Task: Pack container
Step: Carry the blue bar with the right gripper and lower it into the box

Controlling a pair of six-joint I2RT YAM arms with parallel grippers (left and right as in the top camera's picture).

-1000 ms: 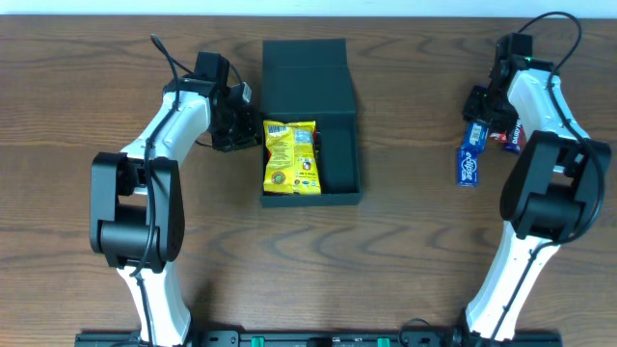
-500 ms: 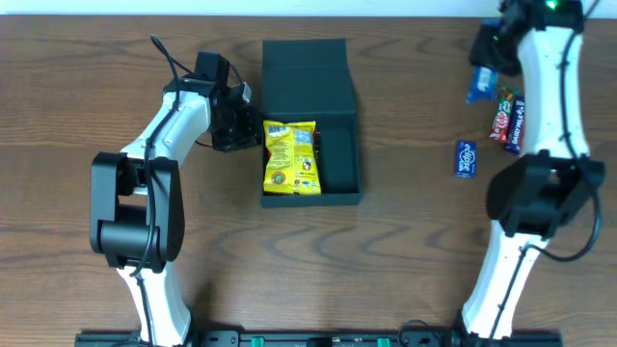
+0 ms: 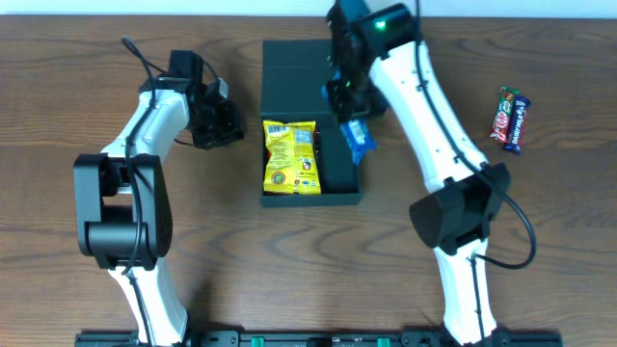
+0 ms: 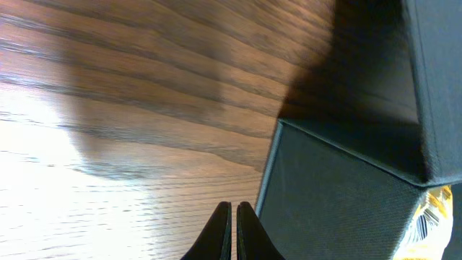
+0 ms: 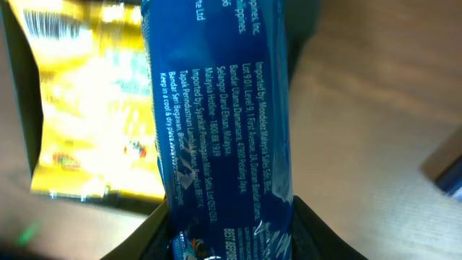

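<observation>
Overhead evenly bright, soft arm shadows. Left wrist: glare on table (image 4: pixel 108 94) left of left gripper (image 4: pixel 234 208), container (image 4: pixel 339 188) casts dark shadow ahead-right. Right wrist: blue packet (image 5: pixel 224 123) print sharp, yellow packet (image 5: pixel 86 108) beyond right gripper (image 5: pixel 231 238) blurred, overexposed.

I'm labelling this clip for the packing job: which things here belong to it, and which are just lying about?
In the job: the open container; the yellow snack packet inside it; the blue packet, gripped by the right pincer over its right edge.
Lying about: the candy bars far right; the left pincer, shut and empty beside the container.
</observation>
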